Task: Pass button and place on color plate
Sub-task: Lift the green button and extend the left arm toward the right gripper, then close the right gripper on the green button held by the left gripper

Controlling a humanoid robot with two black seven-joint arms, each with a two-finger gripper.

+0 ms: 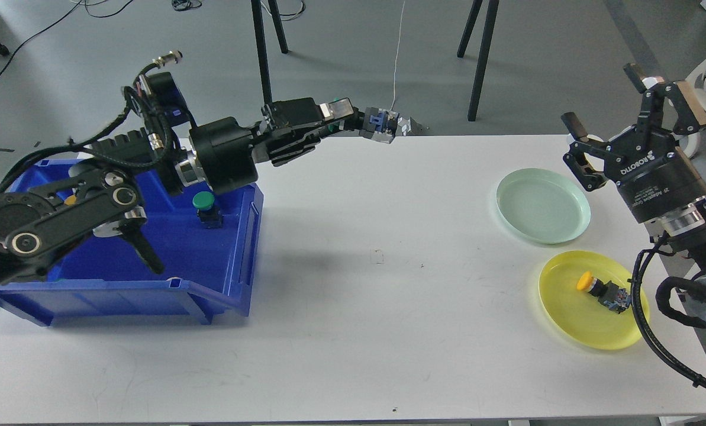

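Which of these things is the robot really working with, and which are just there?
Part of the job:
left gripper holding a button
right gripper, open
green button in blue bin
green plate
yellow plate with yellow button

Just there:
tripod legs
floor cables

Blue bin [222, 296]; mint plate [542, 205]; yellow plate [566, 313]; white table [388, 331].

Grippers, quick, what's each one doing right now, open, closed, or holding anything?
Left gripper: closed on a push button with a green cap, held above the table's far edge.
Right gripper: open, fingers spread, empty.
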